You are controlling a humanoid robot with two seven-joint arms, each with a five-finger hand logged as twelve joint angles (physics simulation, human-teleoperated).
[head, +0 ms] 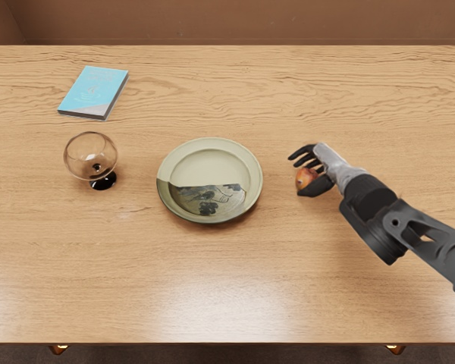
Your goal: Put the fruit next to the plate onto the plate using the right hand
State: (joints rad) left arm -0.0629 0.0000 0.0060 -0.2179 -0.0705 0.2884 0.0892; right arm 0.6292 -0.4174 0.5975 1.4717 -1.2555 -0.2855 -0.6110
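**Fruit (305, 178) held in the right hand (317, 171), to the right of the empty plate (209, 142)**

Wooden table (288, 91) seen from above at a slant; items are listed from its left edge to its right edge.

Near the far-left corner lies a pale blue book (93, 92), flat and closed. It is well apart from everything else and has no part in the task.

Nearer the front, and still toward the left edge, stands a stemmed balloon glass (91, 157) on a dark foot. It is upright, and no liquid is visible in its bowl.

The round ceramic plate sits about midway between the left and right edges. Its far half is pale green and its near half is dark with a painted motif. Nothing lies on it, so the destination is free.

Between the plate and the right edge is the small red-and-yellow fruit, near the plate's rim but not touching it. The right arm enters from the right edge. Its fingers (302, 154) curl over the far side of the fruit and the thumb closes on the near side, a wrap suited to a round object that could roll.

Whether the fruit rests on the table or is already raised cannot be told. The step in hand appears to be securing the grasp, with the leftward carry to the plate not yet done. The left arm is out of view.
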